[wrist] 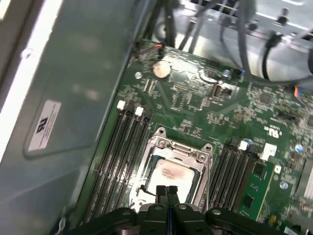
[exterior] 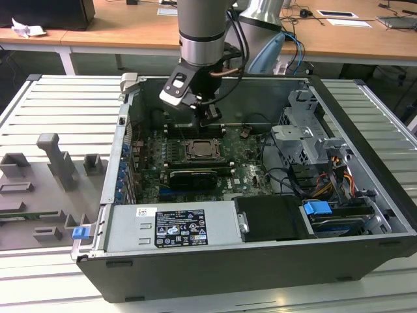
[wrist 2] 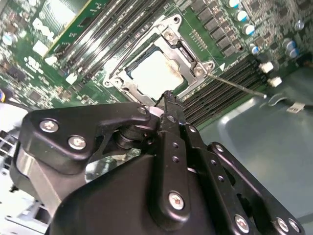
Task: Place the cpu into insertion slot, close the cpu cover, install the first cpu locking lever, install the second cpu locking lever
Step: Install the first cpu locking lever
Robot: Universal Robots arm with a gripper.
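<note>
Wooden desks (exterior: 130, 29) run behind a ribbed grey worktop (exterior: 58, 111). On it lies an open computer case (exterior: 195, 280) with its side off. From above, the arm (exterior: 202, 32) reaches down into the case, and the gripper (exterior: 210, 119) hangs over the green circuit board (exterior: 251, 169) on the case's floor.

Directly under the gripper sits the insertion slot (exterior: 199, 150). Long black memory slots (wrist: 124, 147) flank it on both sides of the gripper's tips.

Both wrist views show the gripper (wrist 2: 168, 100) (wrist: 167, 192) with its two black fingers pressed together and nothing between them. The tips are at the near edge of the slot. Whether they touch the metal there, I cannot tell.

Just beyond the tips, the cpu cover (wrist 2: 182, 49) (wrist: 177, 151) lies flat as a silvery frame. The cpu (wrist 2: 152, 73) (wrist: 170, 174) is seated inside the slot, and its pale metal top shows through the cover's cut-out middle.

In the second wrist view, a thin silver lever rod (wrist 2: 237, 84) starts at the cover's corner beside the tips. It slants away from the gripper across the memory slots.
</note>
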